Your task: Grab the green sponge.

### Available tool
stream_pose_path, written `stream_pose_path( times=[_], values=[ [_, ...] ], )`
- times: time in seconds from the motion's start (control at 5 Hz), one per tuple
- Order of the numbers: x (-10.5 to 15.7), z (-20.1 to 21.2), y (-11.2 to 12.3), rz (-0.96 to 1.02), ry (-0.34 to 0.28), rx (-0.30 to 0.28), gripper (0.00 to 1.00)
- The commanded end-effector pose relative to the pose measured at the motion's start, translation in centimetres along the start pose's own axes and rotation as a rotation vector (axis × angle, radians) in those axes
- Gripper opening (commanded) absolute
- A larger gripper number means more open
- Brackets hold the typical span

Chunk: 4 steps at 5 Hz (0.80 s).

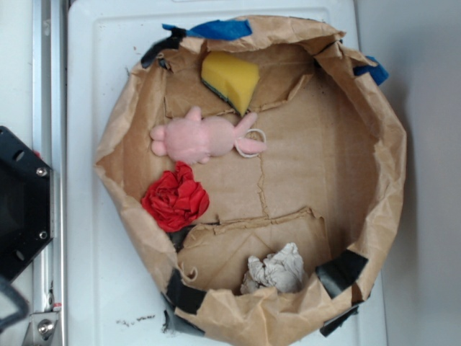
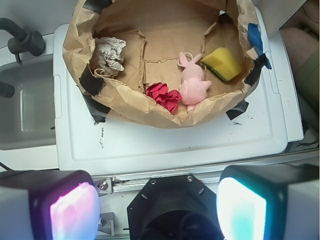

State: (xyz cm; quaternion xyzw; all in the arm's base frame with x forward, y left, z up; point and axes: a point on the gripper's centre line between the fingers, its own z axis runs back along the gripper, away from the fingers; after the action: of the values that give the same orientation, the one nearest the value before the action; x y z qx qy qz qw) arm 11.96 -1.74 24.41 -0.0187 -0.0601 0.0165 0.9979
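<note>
Sponge [image 1: 232, 78]: yellow foam wedge, dark green scouring face; claw [image 2: 157, 207] spread.

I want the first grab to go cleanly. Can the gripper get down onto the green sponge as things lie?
Probably yes. The green sponge lies uncovered at the bin's edge, top free. The pink plush sits close beside it and the paper wall is near, so the open gripper has little room.

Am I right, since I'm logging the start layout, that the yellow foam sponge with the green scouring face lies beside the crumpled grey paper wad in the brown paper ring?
Not quite: the yellow foam sponge lies beside the pink plush animal; the exterior view shows the grey paper wad across the brown paper ring.
</note>
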Motion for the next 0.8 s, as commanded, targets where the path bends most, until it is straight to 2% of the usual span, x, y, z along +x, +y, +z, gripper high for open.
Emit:
stream_pose_path(
  times=[0.0, 0.2, 0.4, 0.6],
  values=[
    [0.0, 0.0, 0.0, 0.0, 0.0, 0.0, 1.0],
    [4.9, -1.2, 1.1, 0.024, -0.001, 0.036, 1.0],
    [8.7, -2.3, 1.4, 0.024, -0.009, 0.06, 1.0],
    [13.4, -4.5, 2.2, -0.097, -0.016, 0.053, 1.0]
  ],
)
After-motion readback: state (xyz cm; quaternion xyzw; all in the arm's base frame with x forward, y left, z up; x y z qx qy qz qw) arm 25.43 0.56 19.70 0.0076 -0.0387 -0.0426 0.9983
